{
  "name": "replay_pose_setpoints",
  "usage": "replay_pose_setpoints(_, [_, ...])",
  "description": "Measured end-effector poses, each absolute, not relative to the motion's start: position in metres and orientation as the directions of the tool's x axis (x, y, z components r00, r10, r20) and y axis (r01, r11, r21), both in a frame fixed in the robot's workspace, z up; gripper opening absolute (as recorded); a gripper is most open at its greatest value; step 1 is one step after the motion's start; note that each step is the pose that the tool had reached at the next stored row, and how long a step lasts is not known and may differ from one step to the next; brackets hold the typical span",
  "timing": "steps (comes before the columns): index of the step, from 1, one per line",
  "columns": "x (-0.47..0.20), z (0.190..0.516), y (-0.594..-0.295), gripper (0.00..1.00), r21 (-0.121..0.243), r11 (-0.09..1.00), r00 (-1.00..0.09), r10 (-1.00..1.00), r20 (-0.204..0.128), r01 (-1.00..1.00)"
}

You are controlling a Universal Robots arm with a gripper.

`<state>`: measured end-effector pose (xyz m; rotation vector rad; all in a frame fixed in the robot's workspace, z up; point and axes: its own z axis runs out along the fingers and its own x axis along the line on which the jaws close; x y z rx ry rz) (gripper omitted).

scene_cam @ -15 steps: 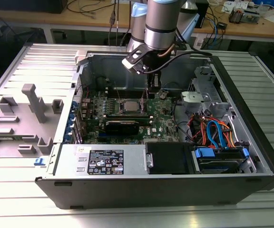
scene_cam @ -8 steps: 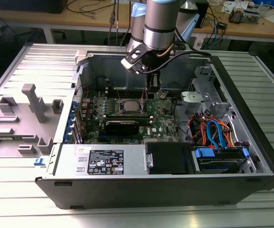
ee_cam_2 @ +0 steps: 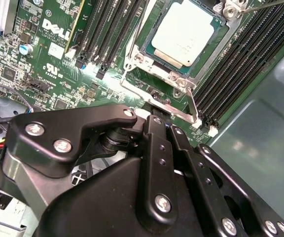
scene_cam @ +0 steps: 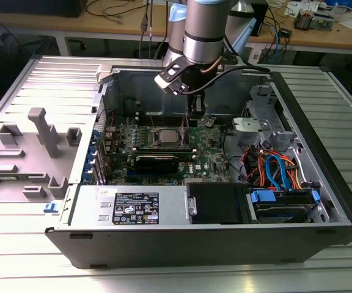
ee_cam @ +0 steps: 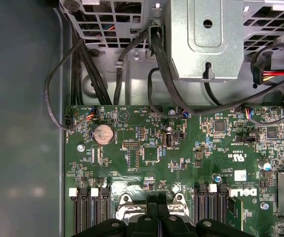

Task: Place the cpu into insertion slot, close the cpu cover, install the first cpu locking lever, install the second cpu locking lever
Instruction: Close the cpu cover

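Jaws drawn together: in both wrist views the black fingers (ee_cam_2: 154,163) lie side by side with hardly a slit between them, and I cannot tell whether they pinch anything. Their tips sit right at a flat silver bar (ee_cam_2: 181,111) along one edge of the insertion slot (ee_cam_2: 138,59), touching it or very nearly.

Across the exterior view from its left, grey plastic fixtures (scene_cam: 41,131) stand on the ribbed worktop (scene_cam: 17,256), well apart from me. Next lies the open computer case (scene_cam: 151,210), its near wall low in front. Inside it the green circuit board (scene_cam: 212,162) lies flat. The cpu (scene_cam: 168,135) lies flat in the slot, and the cpu cover (ee_cam_2: 208,49) stands open at the slot's edge by my fingers, leaving the dull silver top uncovered. Long black memory slots (ee_cam_2: 107,29) run close along both sides of the slot.

I hang just to the exterior view's right of the cpu, with the case's back wall near behind my wrist. Further to the exterior view's right, a metal drive cage (scene_cam: 255,125) and a tangle of coloured cables (scene_cam: 274,171) crowd the case floor. Open room lies straight above the board, where the case has no lid.
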<state>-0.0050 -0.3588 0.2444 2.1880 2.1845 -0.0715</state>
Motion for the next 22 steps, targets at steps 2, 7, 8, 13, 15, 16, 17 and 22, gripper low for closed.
replay_pose_setpoints(2, [-0.0053,0.2444,-0.3588,0.11,0.002,-0.002,0.002,0.998,-0.067,1.0])
replay_pose_setpoints(7, [-0.0067,0.2444,-0.3589,0.11,0.002,-0.002,0.002,0.998,-0.067,1.0])
replay_pose_setpoints(8, [-0.0069,0.2444,-0.3589,0.11,0.002,-0.002,0.002,0.998,-0.067,1.0])
replay_pose_setpoints(13, [-0.0078,0.2444,-0.3588,0.11,0.002,-0.002,0.002,0.998,-0.067,1.0])
replay_pose_setpoints(15, [-0.0084,0.2444,-0.3588,0.11,0.002,-0.002,0.002,0.998,-0.067,1.0])
replay_pose_setpoints(16, [-0.0086,0.2444,-0.3588,0.11,0.002,-0.002,0.002,0.998,-0.067,1.0])
replay_pose_setpoints(17, [-0.0089,0.2444,-0.3588,0.11,0.002,-0.002,0.002,0.998,-0.067,1.0])
replay_pose_setpoints(22, [-0.0098,0.2444,-0.3588,0.11,0.002,-0.002,0.002,0.998,-0.067,1.0])
